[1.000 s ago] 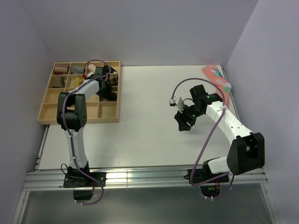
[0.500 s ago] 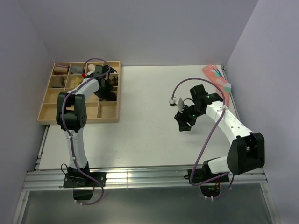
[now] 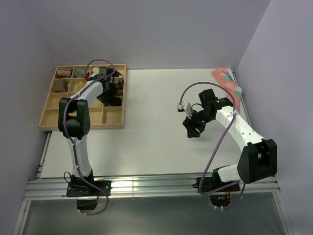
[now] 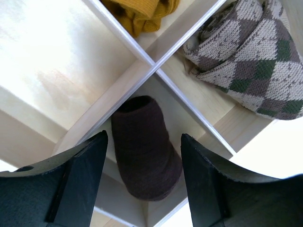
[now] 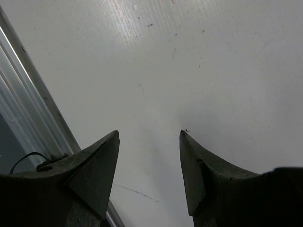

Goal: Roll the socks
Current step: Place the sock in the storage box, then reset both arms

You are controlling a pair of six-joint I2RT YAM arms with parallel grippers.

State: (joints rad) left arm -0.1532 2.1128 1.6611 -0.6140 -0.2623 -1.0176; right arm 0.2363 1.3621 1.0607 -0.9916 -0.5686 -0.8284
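The dark brown sock (image 4: 144, 146) lies rolled into a bundle in a compartment of the wooden tray (image 4: 128, 90), right beside a crossing of dividers. Its pale stripes do not show. My left gripper (image 4: 143, 136) hangs open above it, one finger on each side, with gaps to the sock. In the top view the left gripper (image 3: 109, 96) is over the tray's right column, with the sock (image 3: 114, 101) dark below it. My right gripper (image 5: 149, 132) is open and empty over the bare white table, seen mid-right in the top view (image 3: 191, 130).
The tray (image 3: 82, 127) sits at the table's far left and holds several bundles, among them a checked one (image 4: 251, 61) and a yellow one (image 4: 142, 12). A pink dotted sock (image 3: 227, 81) lies flat at the far right edge. Walls close in on three sides.
My left wrist has shifted slightly toward the far side of the tray. The right arm has not moved.
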